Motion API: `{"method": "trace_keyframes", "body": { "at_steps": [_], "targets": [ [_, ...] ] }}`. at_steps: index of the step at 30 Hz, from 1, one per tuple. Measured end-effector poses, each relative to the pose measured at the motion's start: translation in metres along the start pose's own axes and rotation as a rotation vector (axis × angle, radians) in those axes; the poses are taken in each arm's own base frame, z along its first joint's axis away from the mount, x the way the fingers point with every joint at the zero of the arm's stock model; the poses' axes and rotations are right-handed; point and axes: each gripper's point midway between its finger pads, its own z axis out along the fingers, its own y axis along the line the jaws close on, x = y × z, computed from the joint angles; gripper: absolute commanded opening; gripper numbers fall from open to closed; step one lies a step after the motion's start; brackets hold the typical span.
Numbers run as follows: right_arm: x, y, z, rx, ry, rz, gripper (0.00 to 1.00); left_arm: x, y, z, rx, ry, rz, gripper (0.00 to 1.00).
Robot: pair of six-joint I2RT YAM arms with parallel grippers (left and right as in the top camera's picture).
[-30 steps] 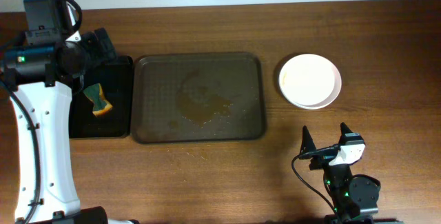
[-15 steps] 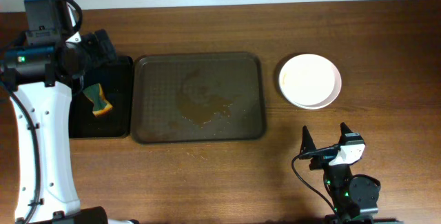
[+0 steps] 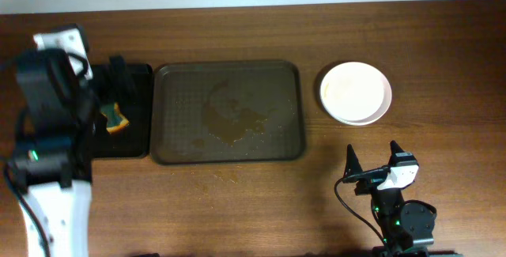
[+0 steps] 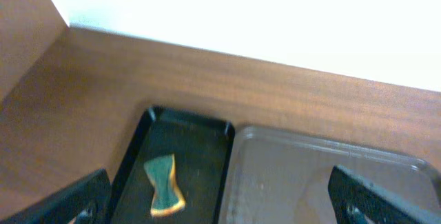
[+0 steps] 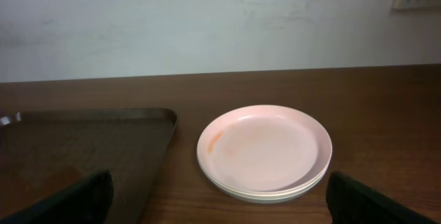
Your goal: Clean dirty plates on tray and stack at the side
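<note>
A stack of white plates (image 3: 356, 92) rests on the table just right of the tray (image 3: 170, 142). The top plate (image 5: 264, 148) shows a faint orange streak near its left rim. No plate lies on the tray (image 5: 138, 124), which has a brown sauce smear (image 3: 229, 120) in its middle. My right gripper (image 5: 220, 209) is open and empty, low over the table in front of the plates. My left gripper (image 4: 222, 210) is open and empty, raised above the small black tray (image 4: 200, 141).
A green and yellow sponge (image 3: 116, 117) lies on the glossy black tray (image 3: 134, 142), left of the big tray. The white left arm (image 3: 49, 130) covers the table's left edge. A pale wall runs along the back.
The left arm has turned its gripper and lifted it slightly over the small black tray, the gripper still open. The right arm, the plates and the sponge have not moved.
</note>
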Motion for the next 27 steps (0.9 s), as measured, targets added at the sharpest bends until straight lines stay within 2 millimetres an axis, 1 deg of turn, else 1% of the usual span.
{"method": "trace_keyframes", "body": {
  "at_steps": [3, 4, 5, 6, 7, 8, 10, 14, 17, 22, 25, 27],
  "targets": [
    [0.0, 0.0, 0.0, 0.0, 0.0, 0.0, 0.98, 0.025, 0.002, -0.001, 0.006, -0.039, 0.008, 0.99],
    [0.0, 0.0, 0.0, 0.0, 0.0, 0.0, 0.98, 0.037, 0.003, -0.001, 0.007, -0.054, 0.013, 0.99],
    [0.0, 0.0, 0.0, 0.0, 0.0, 0.0, 0.98, 0.055, 0.004, -0.003, 0.008, -0.069, 0.023, 0.99],
    [0.0, 0.0, 0.0, 0.0, 0.0, 0.0, 0.98, 0.066, 0.005, -0.005, 0.01, -0.081, 0.037, 0.99],
    [0.0, 0.0, 0.0, 0.0, 0.0, 0.0, 0.98, 0.075, 0.005, -0.008, 0.014, -0.097, 0.054, 0.99],
    [0.0, 0.0, 0.0, 0.0, 0.0, 0.0, 0.98, 0.08, 0.004, -0.011, 0.018, -0.126, 0.071, 0.99],
    [0.0, 0.0, 0.0, 0.0, 0.0, 0.0, 0.98, 0.1, 0.0, -0.023, 0.037, -0.195, 0.124, 0.99],
    [0.0, 0.0, 0.0, 0.0, 0.0, 0.0, 0.98, 0.114, -0.001, -0.043, 0.051, -0.363, 0.168, 0.99],
    [0.0, 0.0, 0.0, 0.0, 0.0, 0.0, 0.98, 0.128, 0.001, -0.05, 0.049, -0.449, 0.173, 0.99],
    [0.0, 0.0, 0.0, 0.0, 0.0, 0.0, 0.98, 0.148, 0.003, -0.05, 0.044, -0.53, 0.185, 0.99],
    [0.0, 0.0, 0.0, 0.0, 0.0, 0.0, 0.98, 0.163, 0.003, -0.044, 0.037, -0.556, 0.234, 0.99],
    [0.0, 0.0, 0.0, 0.0, 0.0, 0.0, 0.98, 0.168, 0.003, -0.042, 0.03, -0.56, 0.264, 0.99]
  ]
}}
